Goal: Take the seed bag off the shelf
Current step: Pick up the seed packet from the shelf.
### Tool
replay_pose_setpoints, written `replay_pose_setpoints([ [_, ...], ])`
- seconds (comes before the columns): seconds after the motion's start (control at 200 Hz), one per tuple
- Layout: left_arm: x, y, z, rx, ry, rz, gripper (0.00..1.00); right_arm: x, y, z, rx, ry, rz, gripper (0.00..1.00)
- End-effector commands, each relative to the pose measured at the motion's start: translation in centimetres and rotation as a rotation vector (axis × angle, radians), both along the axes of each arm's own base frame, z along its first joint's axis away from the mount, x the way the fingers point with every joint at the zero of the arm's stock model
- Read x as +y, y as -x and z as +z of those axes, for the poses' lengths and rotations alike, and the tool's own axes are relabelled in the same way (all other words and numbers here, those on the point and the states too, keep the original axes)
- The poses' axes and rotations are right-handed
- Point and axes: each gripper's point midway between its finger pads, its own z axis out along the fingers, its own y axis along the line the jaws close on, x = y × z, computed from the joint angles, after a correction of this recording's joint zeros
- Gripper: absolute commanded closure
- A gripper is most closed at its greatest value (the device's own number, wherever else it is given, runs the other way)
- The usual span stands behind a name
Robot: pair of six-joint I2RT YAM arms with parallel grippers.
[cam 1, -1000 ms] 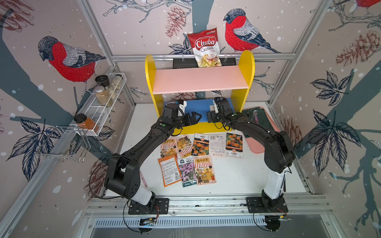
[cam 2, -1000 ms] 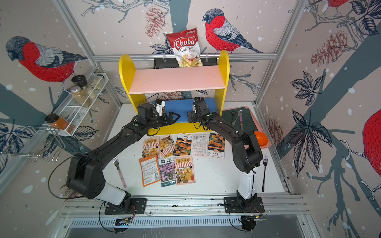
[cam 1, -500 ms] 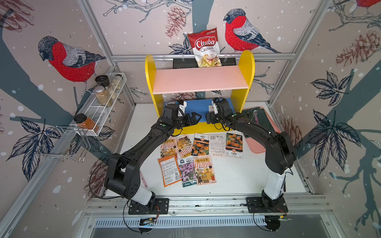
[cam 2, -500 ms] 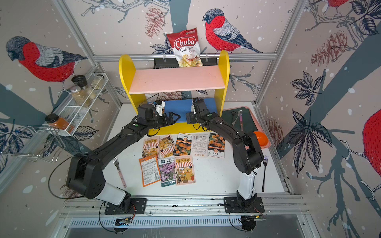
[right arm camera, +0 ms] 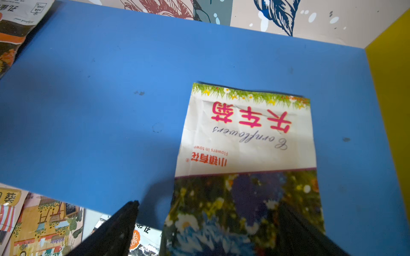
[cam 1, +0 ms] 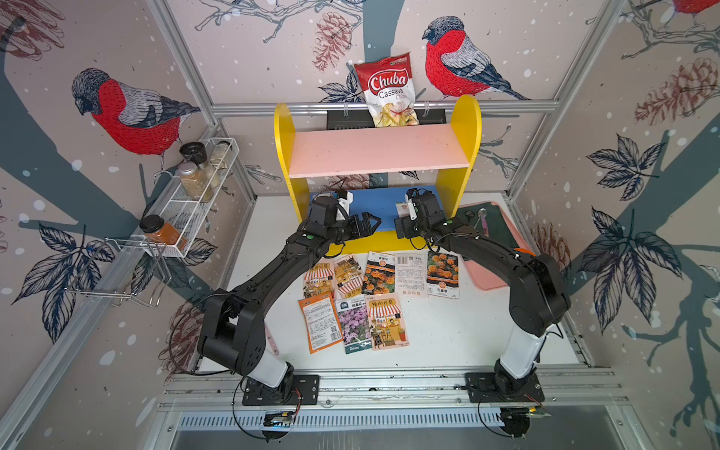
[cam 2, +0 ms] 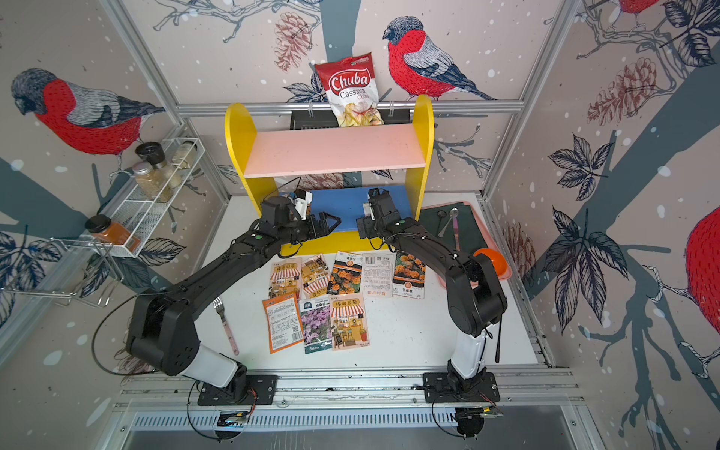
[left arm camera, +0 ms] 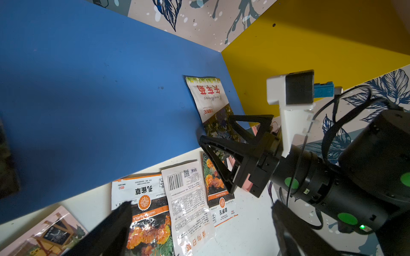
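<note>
**Top views.** The shelf [cam 1: 463, 128] stands at 12 o'clock on the table [cam 1: 448, 331]. It is made of rigid painted boards with round-topped sides. The pink upper board [cam 1: 376, 150] is bare. The left gripper [cam 1: 371, 226] sits at 7 o'clock of the blue lower board [cam 1: 378, 200], jaws spread and empty. The right gripper [cam 1: 400, 230] sits at 5 o'clock, mostly under its own wrist, which hides the seed bag here. Loose seed packets [cam 1: 383, 272] lie flat at 6 o'clock of the shelf.

**Left wrist view.** The seed bag [left arm camera: 207, 95] lies flat on the blue board, close to the yellow side panel [left arm camera: 310, 44]. Its flower-printed end reaches the front edge. The right gripper [left arm camera: 215, 129] hangs over that end, fingers wide apart, holding nothing.

**Right wrist view.** The seed bag [right arm camera: 246, 141] is a thin, glossy, creased rectangular sachet. The board [right arm camera: 111, 110] is matte and lightly scuffed. Whether the bag overhangs the edge cannot be told.

**Assessment.** The right gripper is drawing back, open and empty, with the bag still on the shelf.
- A flat sachet gives little to grip, so take the end at the front edge.
- Drag it forward if needed so that one finger gets underneath.
- Pinch firmly and withdraw low, clear of the pink board and the side panel.
</note>
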Motion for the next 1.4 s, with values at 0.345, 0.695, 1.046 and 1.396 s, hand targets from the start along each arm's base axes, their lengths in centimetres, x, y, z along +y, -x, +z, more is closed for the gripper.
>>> replay_pose_setpoints([
  [0.345,-0.2,-0.3,0.4,-0.022,0.011,-0.004,0.02,0.4,0.3,5.0,-0.076,-0.086,0.03,0.01],
  [0.695,-3.2,0.8,-0.6,0.045,0.064,-0.019,0.02,-4.3,4.8,6.7,-0.051,-0.292,-0.057,0.04],
  [1.046,-6.8,1.8,-3.0,0.118,0.167,-0.021,0.03,-9.8,7.8,6.4,-0.031,-0.535,-0.142,0.0],
  [1.396,-8.7,0.5,-4.3,0.123,0.224,-0.051,0.06,-12.1,7.5,4.7,0.084,-0.706,-0.157,0.03],
])
